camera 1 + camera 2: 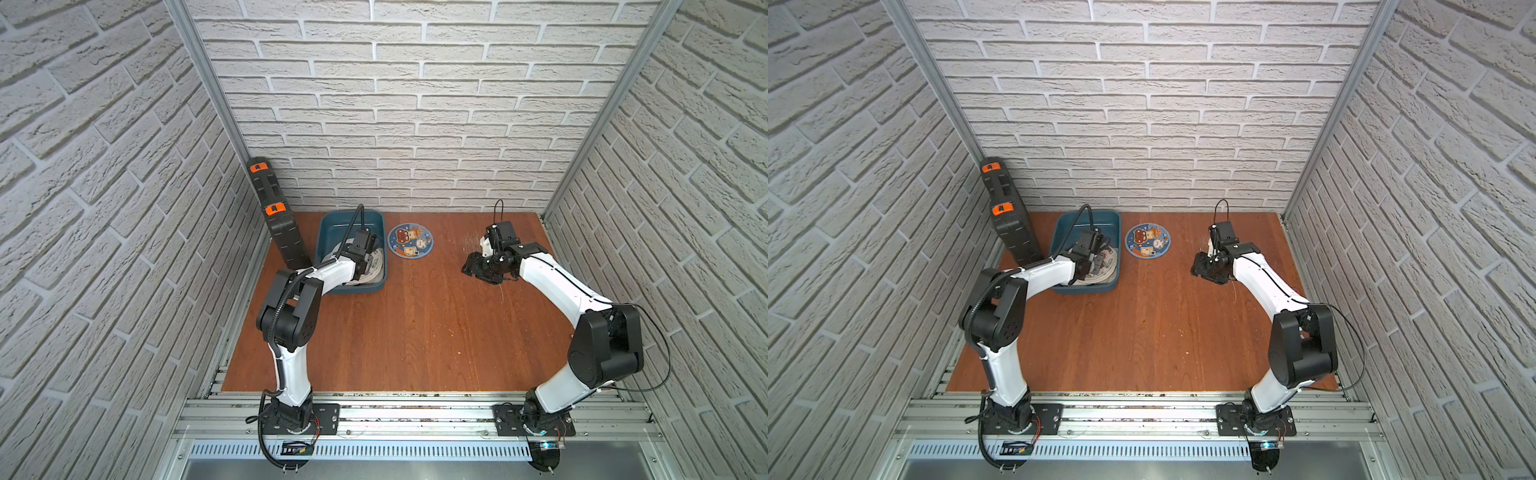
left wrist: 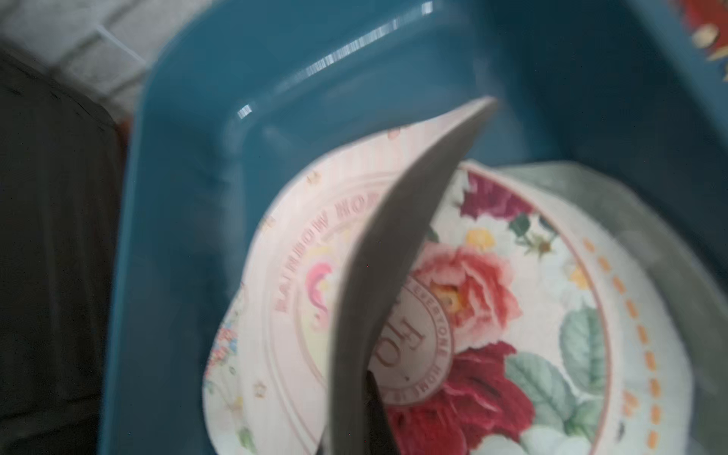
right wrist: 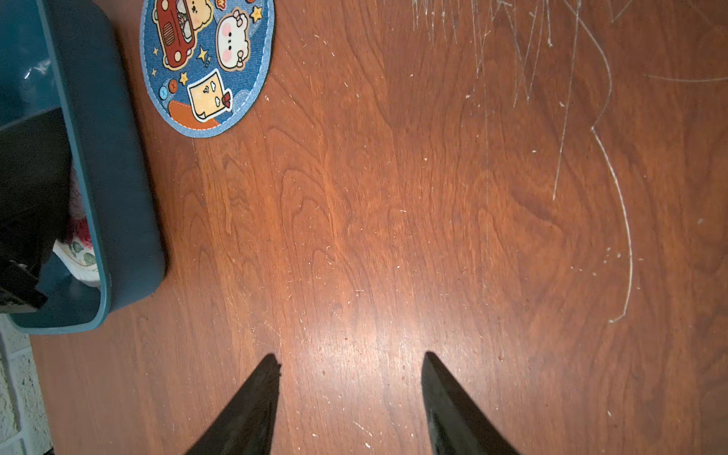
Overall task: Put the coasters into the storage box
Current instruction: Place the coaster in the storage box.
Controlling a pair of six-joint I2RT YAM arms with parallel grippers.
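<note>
The left end effector (image 1: pixel 367 264) is clenched on the edge of a thin round pink-printed coaster with a grey underside (image 2: pixel 398 236), inside the teal-blue rectangular plastic storage box (image 1: pixel 330 226) at the far left of the wooden tabletop (image 1: pixel 415 332). The pink-printed coaster curls where it is held, so it looks light and limp, above a rose-patterned coaster (image 2: pixel 492 315) lying flat in the box. One round blue cartoon-printed coaster (image 1: pixel 410 241) lies flush on the tabletop just right of the box. Only its rim offers a hold, and it will likely flop when pinched there. The right end effector (image 3: pixel 350 394) hangs released over bare wood, well right of it.
</note>
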